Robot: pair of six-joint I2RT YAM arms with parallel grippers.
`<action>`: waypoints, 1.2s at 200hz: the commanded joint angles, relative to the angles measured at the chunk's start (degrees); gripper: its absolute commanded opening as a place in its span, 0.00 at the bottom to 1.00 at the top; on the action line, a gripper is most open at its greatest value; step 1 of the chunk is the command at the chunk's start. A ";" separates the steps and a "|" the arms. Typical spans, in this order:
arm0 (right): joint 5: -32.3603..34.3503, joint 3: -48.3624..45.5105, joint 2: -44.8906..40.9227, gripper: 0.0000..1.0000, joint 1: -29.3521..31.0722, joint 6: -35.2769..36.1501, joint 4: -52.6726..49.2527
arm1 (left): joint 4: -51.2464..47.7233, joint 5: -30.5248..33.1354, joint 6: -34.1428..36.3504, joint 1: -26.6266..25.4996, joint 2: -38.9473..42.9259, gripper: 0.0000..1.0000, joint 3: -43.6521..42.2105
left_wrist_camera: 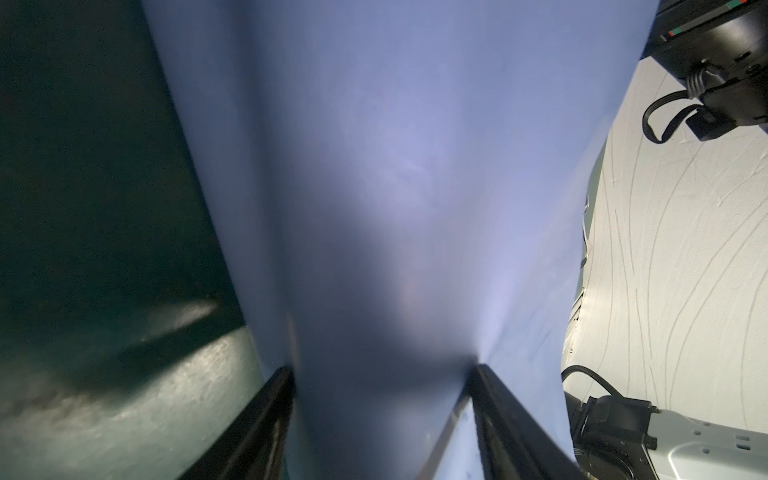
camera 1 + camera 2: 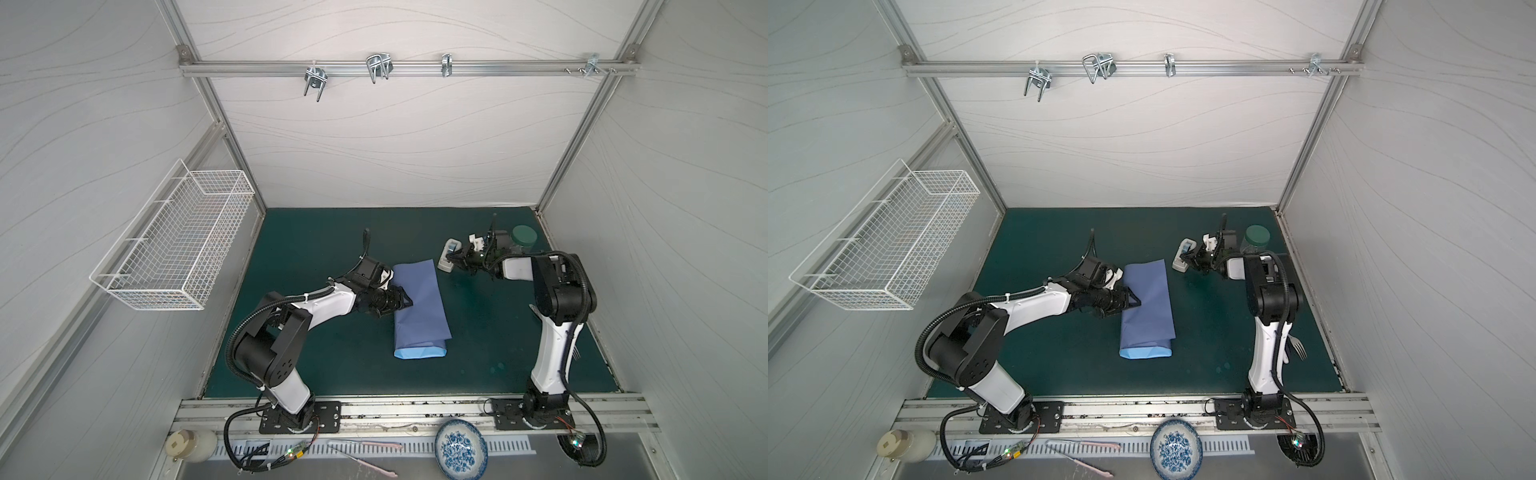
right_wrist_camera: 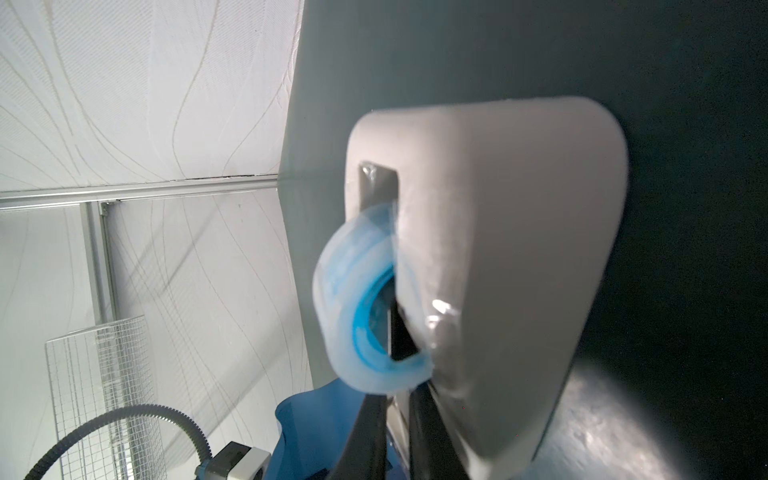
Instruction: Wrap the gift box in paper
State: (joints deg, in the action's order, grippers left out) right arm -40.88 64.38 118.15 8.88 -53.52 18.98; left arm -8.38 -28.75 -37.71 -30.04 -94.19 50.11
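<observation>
**Q:** Where does the paper sit?

**A:** The paper (image 2: 419, 307) lies near the middle of the green desk (image 2: 311, 249). It is folded into a long bundle running from front to back. Its indigo face is up, and a light blue fold shows at the end nearest the front edge. The gift box is hidden from every view.

**Q:** What is the left claw doing?

**A:** In both top views the left claw (image 2: 409, 303) meets the bundle's left long edge. Its wrist view shows the two black fingers (image 1: 257, 415) standing apart, with paper filling the space between them.

**Q:** And the right claw?

**A:** The right claw (image 2: 455, 259) is at a white tape dispenser (image 2: 449, 255) toward the desk's back right. A green-lidded jar (image 2: 523, 237) stands just beyond it, nearer the back right corner. In the wrist view the jaws are narrow around the rim of the tape roll (image 3: 345, 291). One finger sits inside its blue core and the other outside.
</observation>
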 commanded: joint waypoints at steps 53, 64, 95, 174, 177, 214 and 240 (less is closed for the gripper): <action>-1.70 -1.06 1.05 0.08 -0.18 -4.19 2.83 | -6.26 4.75 0.92 -0.20 -1.78 0.67 -1.94; -1.75 -1.38 1.12 0.07 -0.21 -4.67 3.32 | -6.30 4.75 0.94 -0.25 -1.76 0.67 -1.87; -2.23 -1.80 0.95 0.02 -0.19 -5.75 4.53 | -6.41 4.76 0.96 -0.28 -1.81 0.67 -1.93; -4.22 -4.06 -1.22 0.00 -0.29 -14.76 13.37 | -6.64 5.46 0.98 -0.27 -2.08 0.67 -1.85; -4.35 -4.04 -1.32 0.00 -0.27 -15.16 13.63 | -6.58 5.51 1.02 -0.28 -2.08 0.67 -1.85; -4.84 -5.46 -1.87 0.00 -0.02 -19.38 17.96 | -6.76 5.76 1.20 -0.23 -1.98 0.67 -1.72; -5.00 -6.24 -1.79 0.00 0.10 -21.75 20.56 | -6.74 5.81 1.15 -0.28 -1.92 0.67 -1.88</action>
State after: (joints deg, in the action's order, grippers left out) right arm -42.48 58.61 118.15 8.60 -70.37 32.97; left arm -8.43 -28.64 -37.69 -30.04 -94.19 50.11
